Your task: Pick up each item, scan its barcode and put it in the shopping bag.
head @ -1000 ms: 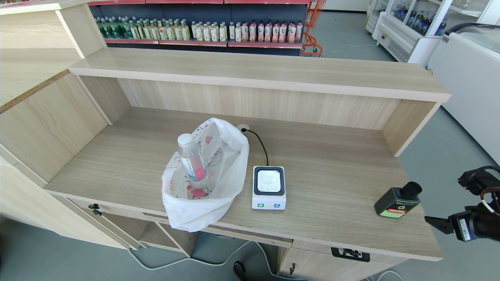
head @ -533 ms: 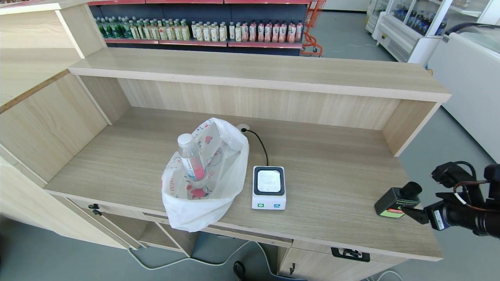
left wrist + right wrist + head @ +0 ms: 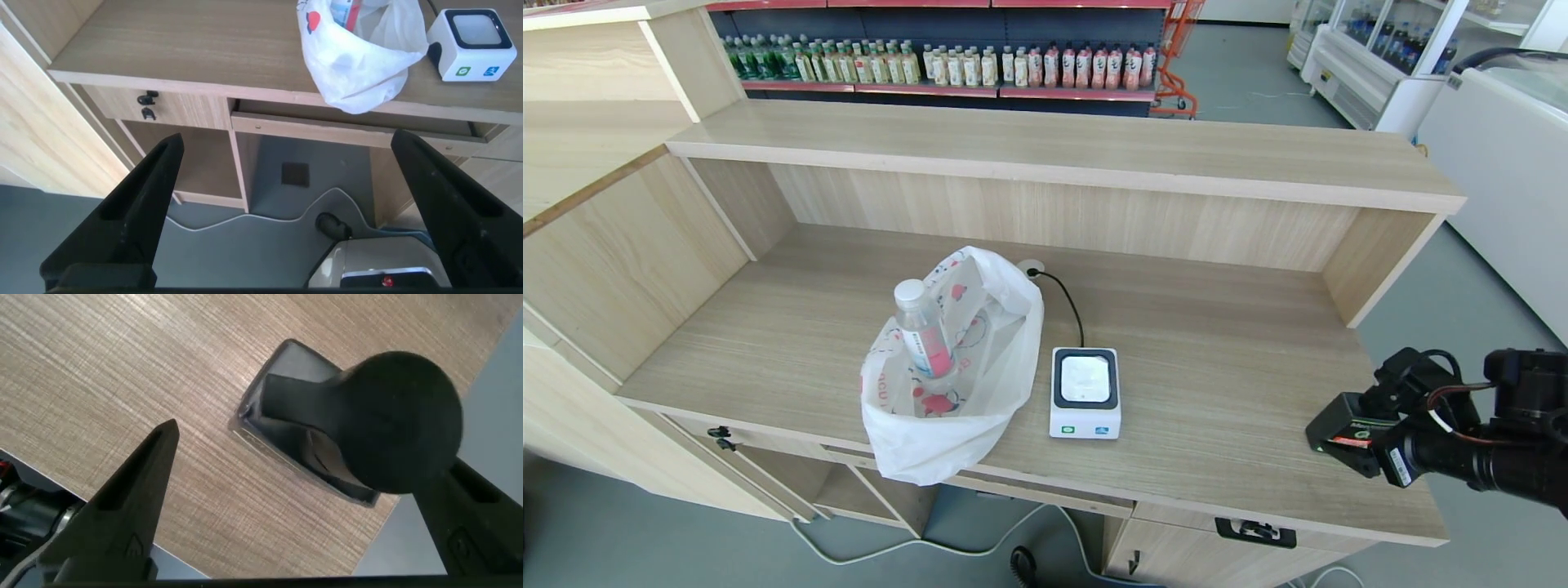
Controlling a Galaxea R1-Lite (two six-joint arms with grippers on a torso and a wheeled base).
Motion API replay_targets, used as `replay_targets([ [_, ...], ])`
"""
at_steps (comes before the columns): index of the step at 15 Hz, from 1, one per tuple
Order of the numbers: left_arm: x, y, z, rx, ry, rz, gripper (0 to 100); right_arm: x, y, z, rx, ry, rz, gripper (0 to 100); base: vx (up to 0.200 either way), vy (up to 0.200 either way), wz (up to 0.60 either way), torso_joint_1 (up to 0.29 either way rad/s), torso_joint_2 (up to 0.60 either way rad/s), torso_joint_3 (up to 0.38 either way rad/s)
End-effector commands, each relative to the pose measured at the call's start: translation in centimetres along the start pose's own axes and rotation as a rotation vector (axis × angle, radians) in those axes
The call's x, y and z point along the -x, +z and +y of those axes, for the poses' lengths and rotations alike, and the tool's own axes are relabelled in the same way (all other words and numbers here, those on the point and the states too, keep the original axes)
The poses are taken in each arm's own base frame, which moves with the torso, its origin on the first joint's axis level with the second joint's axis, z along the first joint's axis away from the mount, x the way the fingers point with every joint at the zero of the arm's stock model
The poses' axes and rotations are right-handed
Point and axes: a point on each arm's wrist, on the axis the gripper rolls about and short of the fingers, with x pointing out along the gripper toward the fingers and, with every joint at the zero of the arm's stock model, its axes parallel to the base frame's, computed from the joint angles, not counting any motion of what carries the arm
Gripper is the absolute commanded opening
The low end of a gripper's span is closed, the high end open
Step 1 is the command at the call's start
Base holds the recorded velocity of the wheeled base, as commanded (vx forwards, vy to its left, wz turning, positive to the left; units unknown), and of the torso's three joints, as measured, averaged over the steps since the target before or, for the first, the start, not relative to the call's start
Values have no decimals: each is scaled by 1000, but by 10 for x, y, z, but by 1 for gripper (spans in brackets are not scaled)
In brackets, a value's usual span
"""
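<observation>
Near right front edge of counter [image 3: 1225,359], dark capped container [image 3: 1339,420] stands upright, not yet lifted. Right claw [image 3: 1368,429] spread wide astride it, gripping nothing. Water bottle [image 3: 920,331] already in shopping bag [image 3: 947,384]; container left to grasp, scan, bag. Scanner [image 3: 1085,390] just beside bag; route looks unobstructed. Left claw [image 3: 288,147] wide open, empty, out past counter front.

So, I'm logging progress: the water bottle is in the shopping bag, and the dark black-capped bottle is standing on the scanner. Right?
Not quite. The dark black-capped bottle stands on the counter, well right of the scanner, as the head view shows. The water bottle is in the shopping bag.
</observation>
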Motion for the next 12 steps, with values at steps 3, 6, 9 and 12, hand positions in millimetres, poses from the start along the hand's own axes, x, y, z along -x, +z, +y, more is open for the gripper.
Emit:
replay_targets([
  [3,0,0,0,0,0,-1,100,-8,-5,0,21,6,5,100,0,0,0,0,0,0],
  [6,0,0,0,0,0,-1,100,-14,-6,-2,33,-3,-21,100,0,0,0,0,0,0],
  [9,0,0,0,0,0,-1,100,-21,-6,-3,44,34,-62,100,0,0,0,0,0,0],
  [12,0,0,0,0,1,0,100,-28,-7,-4,68,51,-66,100,0,0,0,0,0,0],
])
